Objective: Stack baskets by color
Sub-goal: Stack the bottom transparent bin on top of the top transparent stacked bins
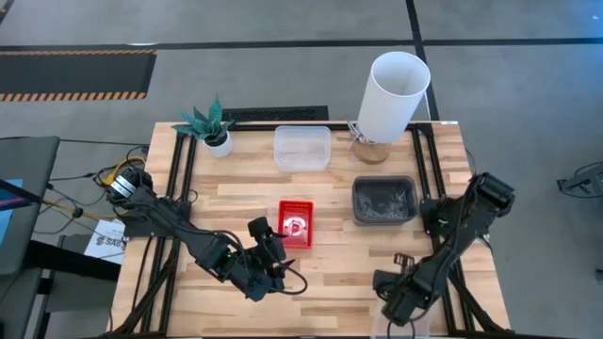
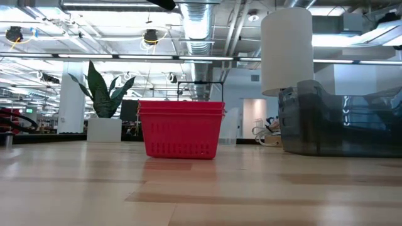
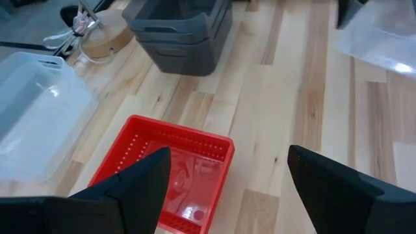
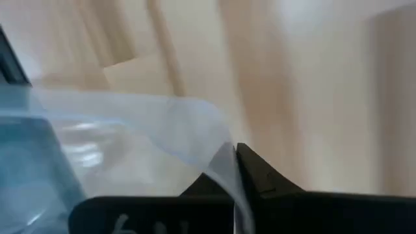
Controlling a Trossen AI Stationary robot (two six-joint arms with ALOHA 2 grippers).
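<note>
We judge the right hand, clenched on a clear basket rim at lower right, must lift it toward the clear stack; left hand is released.

The left arm reaches in from the left edge, bent at the elbow, its gripper low with jaws spread wide. The right arm folds back toward the near right corner, its gripper with jaws pinched together.

no legible text, labels, brands or numbers on any of the containers
</note>
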